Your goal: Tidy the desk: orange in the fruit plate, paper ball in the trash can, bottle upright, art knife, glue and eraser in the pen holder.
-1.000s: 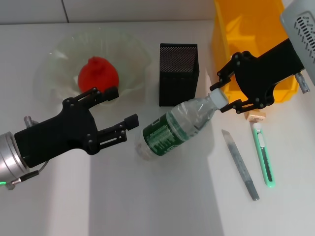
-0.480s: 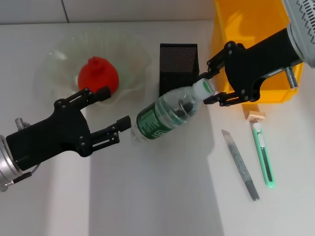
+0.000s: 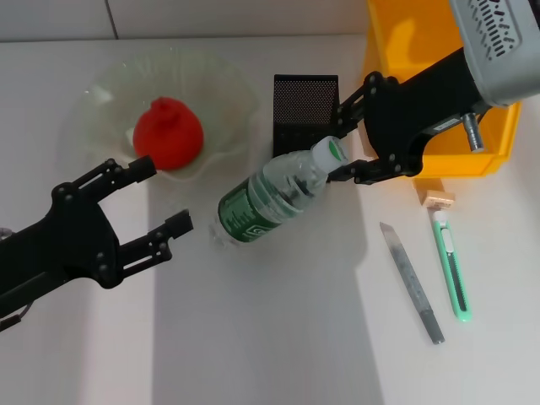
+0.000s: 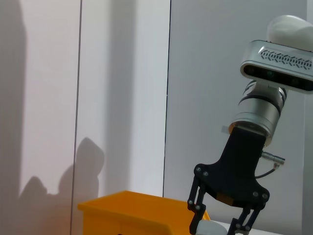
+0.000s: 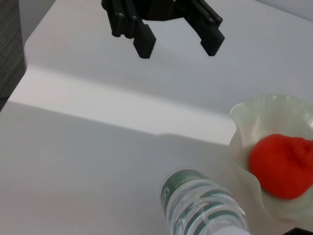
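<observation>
The bottle (image 3: 272, 196) is tipped steeper than a second ago, cap pinched by the right hand (image 3: 342, 153), base on the counter (image 3: 270, 337) before the pen holder (image 3: 305, 118). The left hand (image 3: 150, 205), spread, has been pulled back. Uprighting is judged underway.

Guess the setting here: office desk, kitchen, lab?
Likely a staged office desk: white table with a black mesh pen holder, a green utility knife and a yellow trash can.

Bright, uneven light; soft shadows; near objects slightly blurred.
</observation>
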